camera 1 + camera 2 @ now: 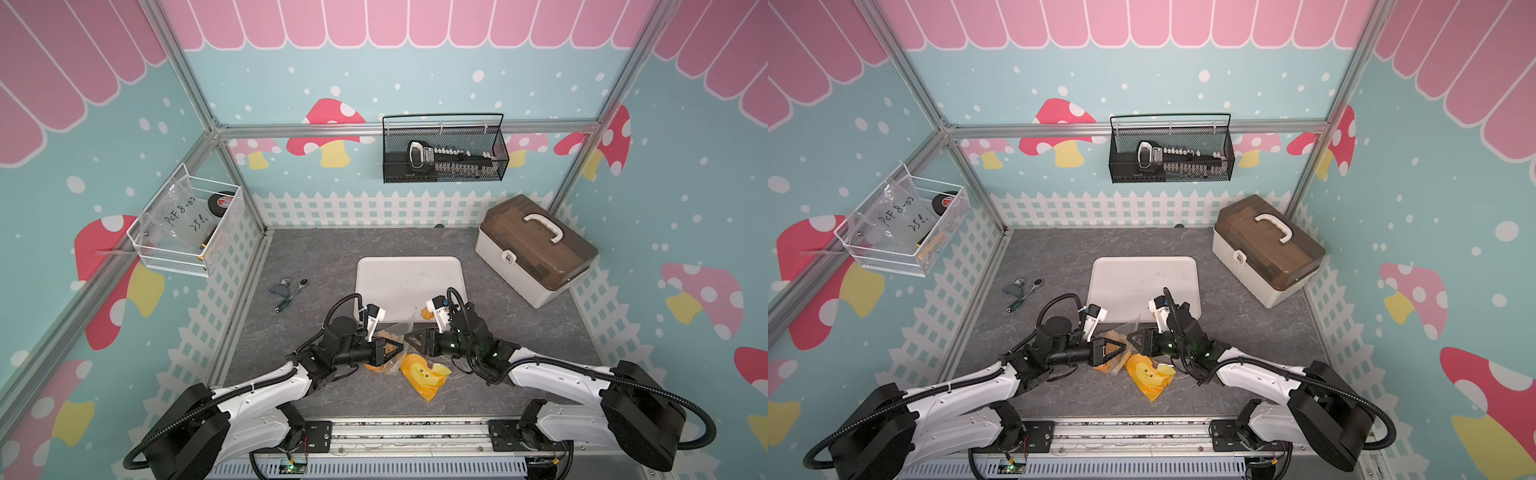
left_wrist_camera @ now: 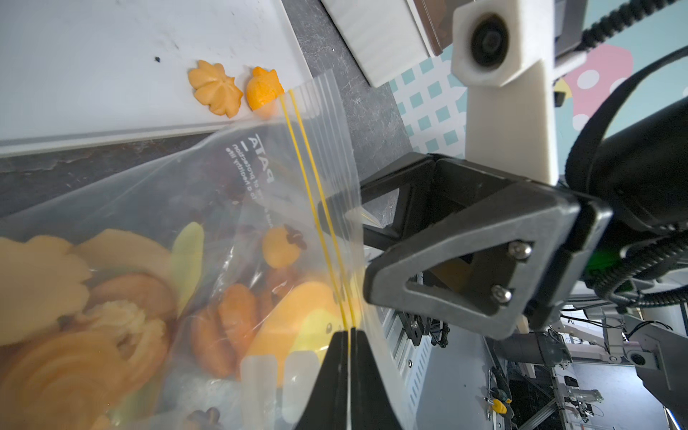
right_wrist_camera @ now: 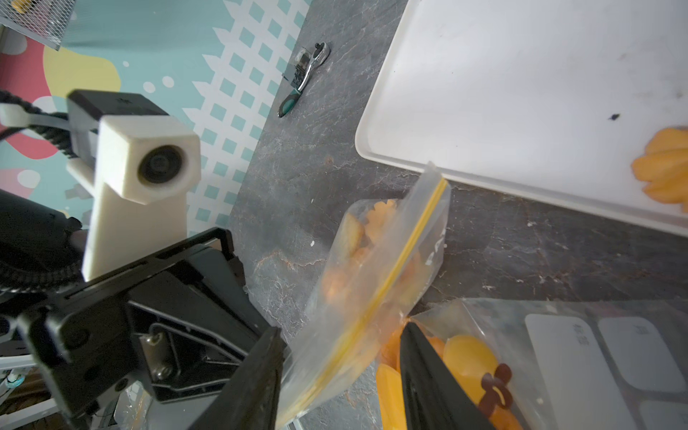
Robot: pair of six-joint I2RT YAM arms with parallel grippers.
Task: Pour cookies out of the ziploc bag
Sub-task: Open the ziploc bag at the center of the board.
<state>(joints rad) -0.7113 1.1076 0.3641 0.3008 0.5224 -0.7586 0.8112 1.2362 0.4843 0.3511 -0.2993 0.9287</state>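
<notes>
The clear ziploc bag (image 1: 392, 332) with a yellow zip line is held up off the grey table, just in front of the white tray (image 1: 407, 274). My left gripper (image 2: 350, 331) is shut on its zip strip. Golden-orange cookies (image 2: 130, 316) fill the bag, and two more cookies (image 2: 216, 89) lie on the tray near its front edge. My right gripper (image 3: 341, 327) is open, and its fingers straddle the zip edge (image 3: 391, 275) without pressing it. In both top views the two grippers (image 1: 401, 347) (image 1: 1129, 337) meet tip to tip over the bag.
Clear plastic with a yellow cartoon-face print (image 1: 424, 374) lies on the table under the grippers; whether it belongs to the same bag I cannot tell. A ratchet wrench (image 1: 291, 291) lies to the left. A brown-lidded box (image 1: 536, 249) stands at the back right.
</notes>
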